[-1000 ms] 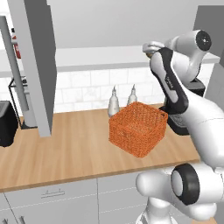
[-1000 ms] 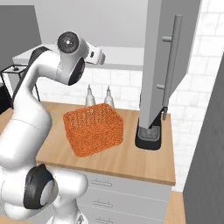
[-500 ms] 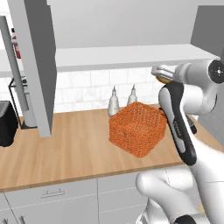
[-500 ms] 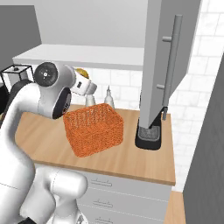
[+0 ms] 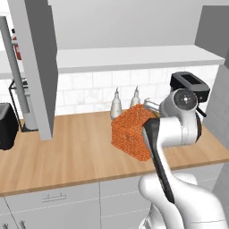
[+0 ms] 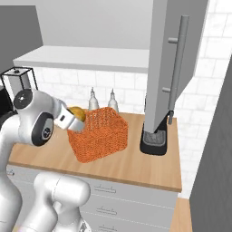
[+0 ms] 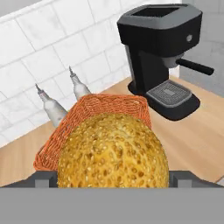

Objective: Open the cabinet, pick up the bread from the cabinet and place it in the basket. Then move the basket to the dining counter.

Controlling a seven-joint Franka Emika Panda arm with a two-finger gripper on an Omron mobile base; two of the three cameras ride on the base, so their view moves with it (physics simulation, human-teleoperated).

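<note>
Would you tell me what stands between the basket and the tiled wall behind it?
Two grey bottles stand between the basket and the tiled wall, seen in the right base view.

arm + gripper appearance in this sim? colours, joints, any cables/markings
The arm has a glossy white rounded shell with dark grey to black bands at the joints and round dark joint caps with a lighter grey disc inset. The gripper has a white body. No cables visible, just small markings on a joint cap and the gripper.

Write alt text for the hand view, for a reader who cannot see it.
A golden bun sits in the foreground, held in the gripper just short of an orange basket on a wood worktop. Behind the basket stand two grey bottles against white tiles, with a black coffee machine to the right.
</note>
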